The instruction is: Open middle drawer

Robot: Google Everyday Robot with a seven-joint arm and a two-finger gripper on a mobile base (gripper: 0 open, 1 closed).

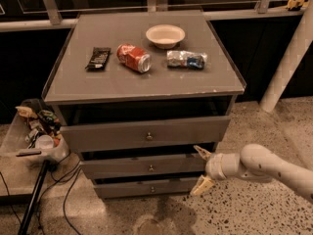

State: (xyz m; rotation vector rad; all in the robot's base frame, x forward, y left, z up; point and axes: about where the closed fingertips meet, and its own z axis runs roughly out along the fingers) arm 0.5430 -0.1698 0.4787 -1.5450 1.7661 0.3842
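Nearest the camera, the arm (274, 168) enters from the lower right above the speckled floor (254, 214). The gripper (201, 169) is at the right end of the drawer stack, pointing left. The fingers (201, 152) are spread apart, one above the other, and clamp nothing. The upper finger lies at the right end of the middle drawer (122, 167). The lower finger is level with the bottom drawer (127, 188). Contact with either front cannot be determined.

The middle drawer is the second of three grey fronts in the bench (146, 84). It sits below the taller top drawer (107, 135) and above the thinner bottom drawer. Its round knob (151, 168) is at centre, well to the left of the gripper. Its inside is not in view.

To the left of the bench, a clear bin (29, 141) holds mixed clutter. A dark pole (33, 199) and cables (66, 199) are below it.

On the bench top, from left to right: a dark snack packet (98, 58), a red can (133, 58) lying on its side, and a crumpled blue and silver wrapper (186, 59). A pale bowl (165, 35) stands upright behind the can and wrapper.

A white pillar (288, 62) leans at the far right.
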